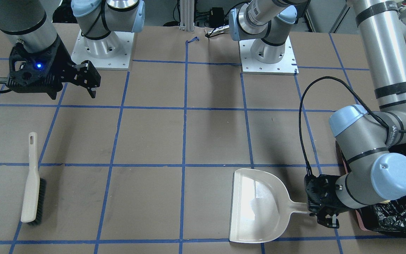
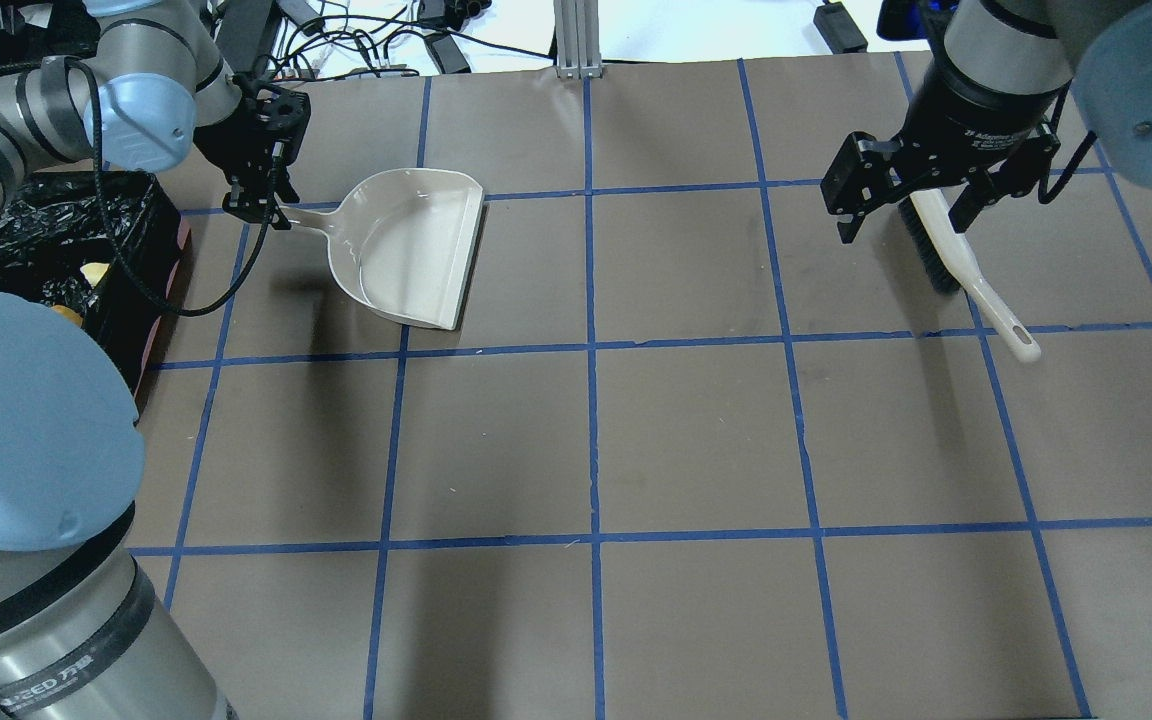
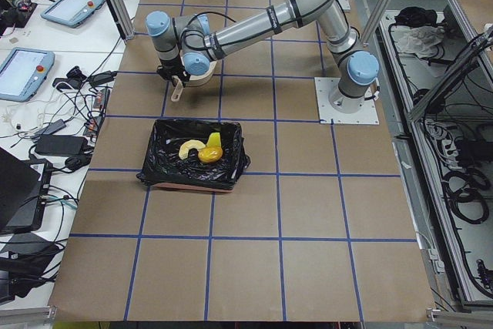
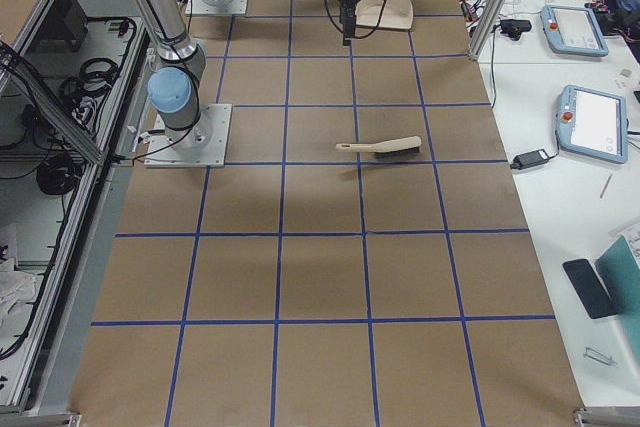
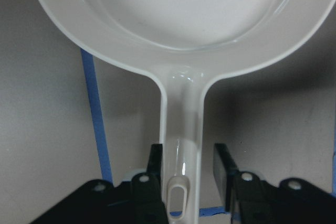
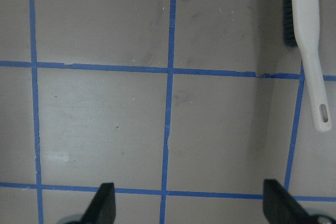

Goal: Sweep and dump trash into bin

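The bin (image 3: 166, 161), lined with a black bag, holds all the trash: the yellow-orange lump (image 3: 206, 154), the cream croissant shape (image 3: 189, 148) and the sponge (image 3: 213, 141). The bin also shows in the overhead view (image 2: 6, 230) and the front view (image 1: 400, 215). The cream dustpan (image 2: 406, 250) lies empty on the table beside the bin. My left gripper (image 5: 186, 163) is open, its jaws on either side of the dustpan handle (image 5: 181, 119) with a gap on one side. My right gripper (image 2: 904, 220) is open and empty, above the table near the brush (image 2: 956, 270).
The brush (image 1: 32, 183) lies flat on the table, bristles sideways, handle towards the robot. The left arm's elbow (image 1: 375, 155) is on the robot's side of the bin. The arm bases (image 1: 104, 49) stand at the table's robot side. Blue tape lines grid the brown table.
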Robot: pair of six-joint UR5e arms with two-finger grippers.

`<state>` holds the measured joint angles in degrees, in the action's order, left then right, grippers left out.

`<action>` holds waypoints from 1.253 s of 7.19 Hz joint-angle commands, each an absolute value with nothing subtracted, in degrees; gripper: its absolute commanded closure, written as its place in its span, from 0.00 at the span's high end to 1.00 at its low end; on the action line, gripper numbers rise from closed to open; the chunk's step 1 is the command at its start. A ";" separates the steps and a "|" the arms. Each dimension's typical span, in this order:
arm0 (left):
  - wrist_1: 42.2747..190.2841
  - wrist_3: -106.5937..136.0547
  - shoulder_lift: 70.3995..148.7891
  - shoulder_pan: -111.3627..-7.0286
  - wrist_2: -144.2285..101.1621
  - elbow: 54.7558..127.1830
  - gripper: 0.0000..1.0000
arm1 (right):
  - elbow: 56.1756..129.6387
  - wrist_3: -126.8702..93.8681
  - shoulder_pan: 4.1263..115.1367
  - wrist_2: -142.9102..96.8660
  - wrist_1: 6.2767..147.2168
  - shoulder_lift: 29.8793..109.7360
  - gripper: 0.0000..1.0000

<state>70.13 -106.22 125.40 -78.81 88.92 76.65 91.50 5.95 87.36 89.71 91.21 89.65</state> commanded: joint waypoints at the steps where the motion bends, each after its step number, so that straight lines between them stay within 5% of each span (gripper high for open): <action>1: 70.22 -106.35 123.76 -78.93 88.95 77.52 0.72 | 91.49 5.89 87.36 89.82 91.14 89.65 1.00; 7: 81.35 -70.58 109.28 -85.32 88.51 76.73 0.73 | 91.49 6.59 87.36 89.74 91.14 89.74 1.00; 9: 87.77 -49.67 104.00 -86.48 88.77 76.82 0.81 | 91.41 6.50 87.36 89.91 91.06 89.74 1.00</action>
